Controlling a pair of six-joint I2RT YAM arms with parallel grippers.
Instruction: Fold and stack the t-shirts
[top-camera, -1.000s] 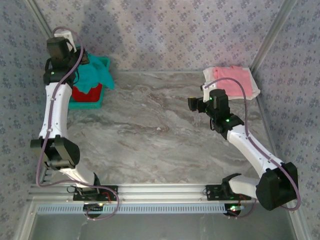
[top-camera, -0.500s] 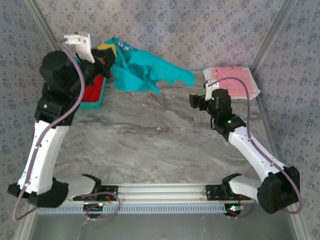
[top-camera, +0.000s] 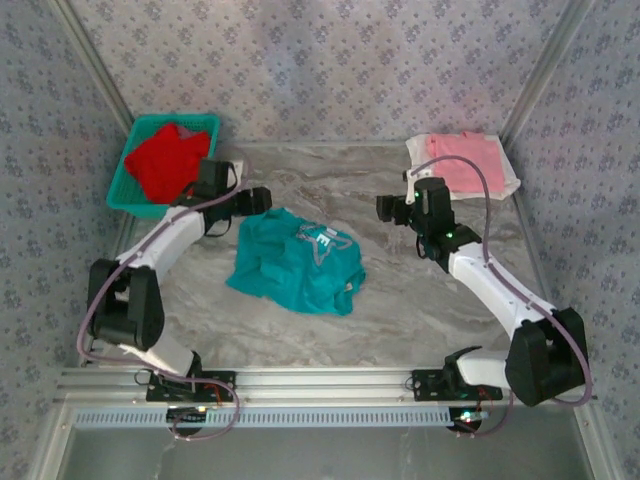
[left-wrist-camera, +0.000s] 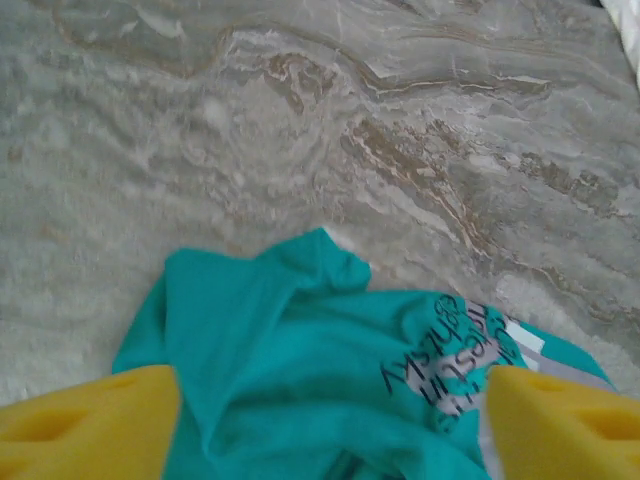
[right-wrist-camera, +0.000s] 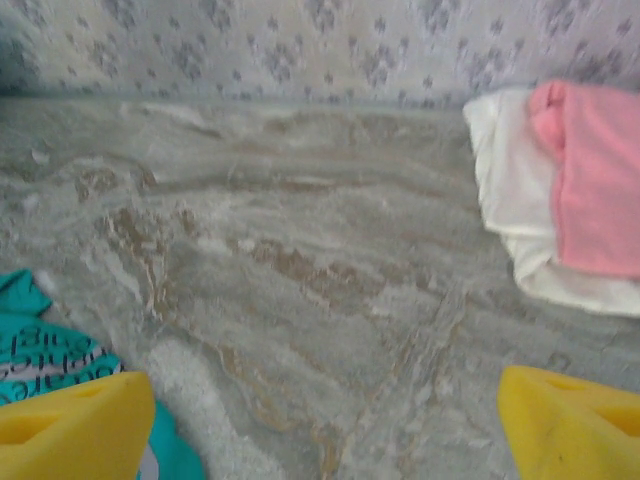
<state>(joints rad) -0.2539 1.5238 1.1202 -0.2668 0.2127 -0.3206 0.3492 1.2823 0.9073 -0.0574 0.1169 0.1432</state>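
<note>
A crumpled teal t-shirt (top-camera: 297, 262) with printed lettering lies in the middle of the table. My left gripper (top-camera: 264, 198) hovers just above its far left edge. In the left wrist view the left gripper (left-wrist-camera: 330, 425) is open, its yellow pads (left-wrist-camera: 85, 425) wide apart over the teal cloth (left-wrist-camera: 290, 370). A red t-shirt (top-camera: 165, 160) sits in the teal basket (top-camera: 205, 125). A pink t-shirt (top-camera: 468, 158) lies on a white one (top-camera: 418, 150) at the back right. My right gripper (top-camera: 386, 208) is open over bare table (right-wrist-camera: 320, 430).
The marble table (top-camera: 400, 300) is walled by patterned panels at the back and sides. The folded pink (right-wrist-camera: 595, 180) and white (right-wrist-camera: 510, 200) pile is ahead and right of the right gripper. An edge of the teal t-shirt (right-wrist-camera: 40, 350) is at its left.
The left arm swung the teal t-shirt out of the basket to the table's middle, and its jaws opened and let it go. The right arm barely moved.
</note>
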